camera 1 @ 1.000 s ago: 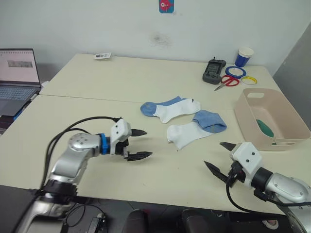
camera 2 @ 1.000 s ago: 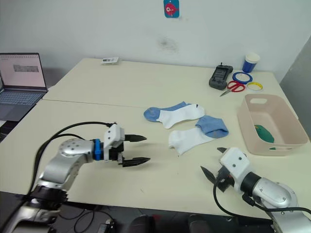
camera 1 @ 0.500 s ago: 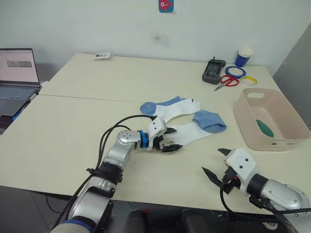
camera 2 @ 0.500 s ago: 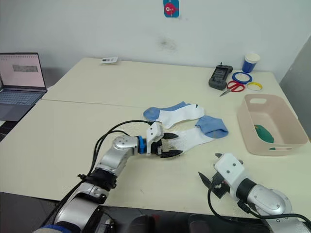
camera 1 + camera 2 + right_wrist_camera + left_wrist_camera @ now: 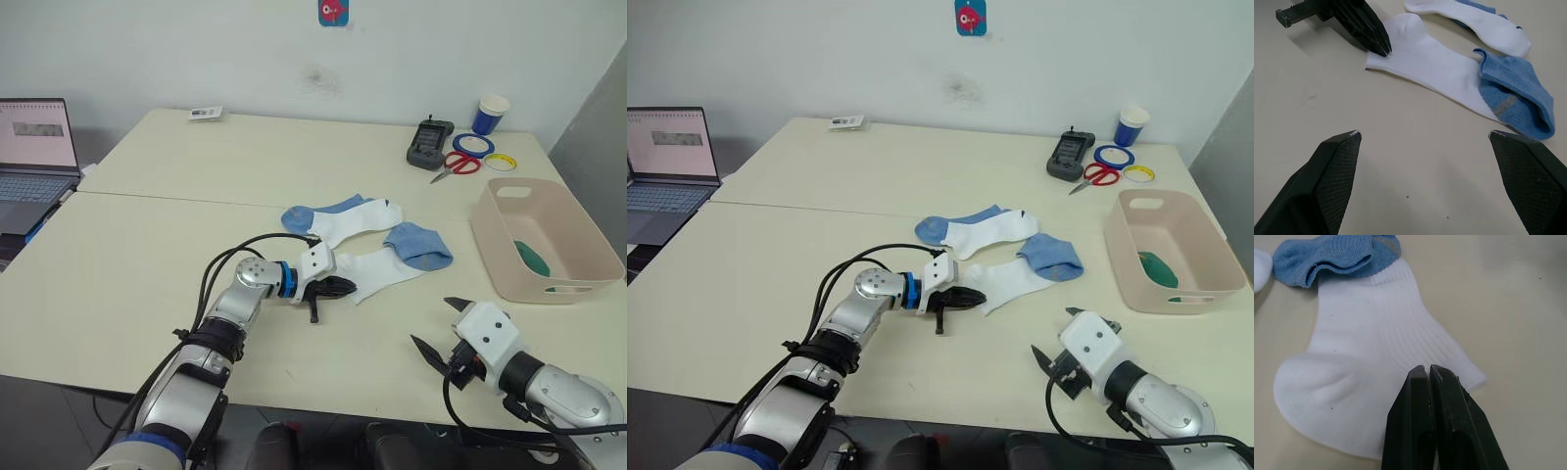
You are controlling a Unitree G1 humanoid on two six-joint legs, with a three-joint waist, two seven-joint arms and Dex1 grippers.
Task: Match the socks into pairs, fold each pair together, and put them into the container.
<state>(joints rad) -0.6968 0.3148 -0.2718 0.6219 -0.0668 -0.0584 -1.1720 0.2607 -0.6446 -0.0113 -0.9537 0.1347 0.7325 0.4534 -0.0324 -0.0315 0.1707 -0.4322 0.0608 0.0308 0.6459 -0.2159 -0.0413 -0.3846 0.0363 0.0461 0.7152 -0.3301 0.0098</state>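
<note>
- At the centre of the frame, the left claw [image 5: 338,288] is clenched on the cuff edge of the near white sock [image 5: 387,264]; the left wrist view shows its two black fingers [image 5: 1418,401] pressed together over the white ribbed fabric.
- That sock lies flat on the counter [image 5: 147,255], a light-blue sock [image 5: 419,245] folded over its right end.
- Just above it, the second white sock [image 5: 345,217] lies on a blue sock whose toe is pointing to the left of the frame; the two nearly touch.
- Lower right of the frame, the right claw [image 5: 446,325] hangs released, fingers spread wide, holding nothing, apart from the socks.
- At the right edge sits the pink container [image 5: 578,245], with a dark green sock [image 5: 534,258] inside.
- Upper right: paper cup [image 5: 492,114], scissors [image 5: 457,166], tape rolls [image 5: 474,145].
</note>
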